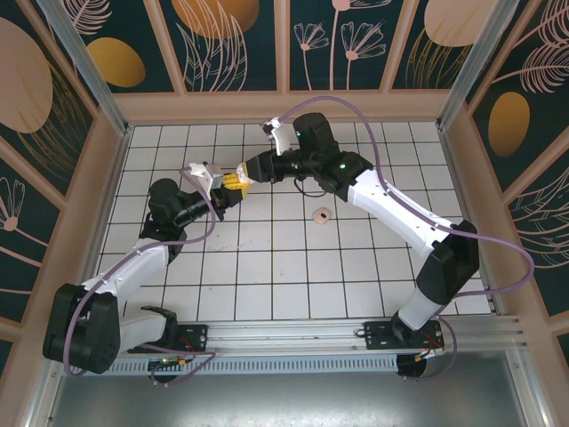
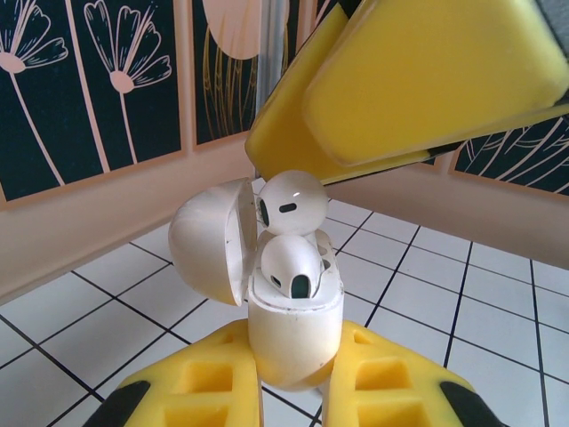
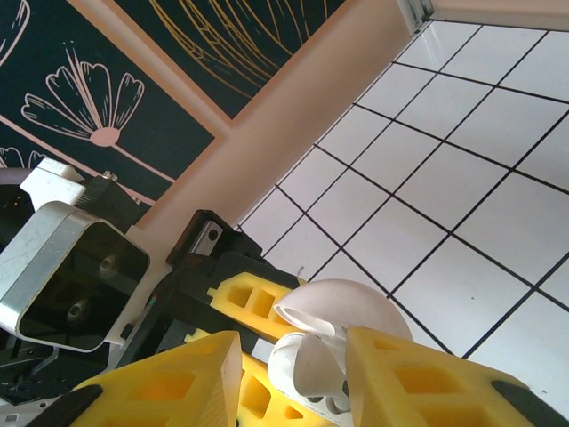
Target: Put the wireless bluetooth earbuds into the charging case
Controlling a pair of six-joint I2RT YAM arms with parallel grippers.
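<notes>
On the left, the left arm [image 1: 133, 258] stretches over the white tiled bench [image 1: 293, 276] toward the middle. The left jaws are pressed on the lower body of the white charging case [image 2: 293, 329], holding it upright off the bench w/ a yellow finger [image 2: 204, 391] on each side. The lid [image 2: 209, 240] is flipped open and hangs off to the left in the left wrist view. One earbud [image 2: 289, 267] sits in the near slot, its rounded head poking above the rim. The second earbud [image 2: 292, 203] is right behind it and higher up. Its lower end is hidden, so can't tell how far in it is. The right jaws come in tilted over the case, tips on either side of the second earbud. In the right wrist view that earbud [image 3: 307, 369] sits btwn the two yellow fingers, against one, w/ a sliver of gap at the other, so can't tell if they truly pinch it or just stand around it. Further right, a small round pinkish disc [image 1: 321, 214] lies alone on the bench, well apart from both jaws. The right arm [image 1: 391, 209] bends in from the right side to meet the left arm over the centre-left tiles.
</notes>
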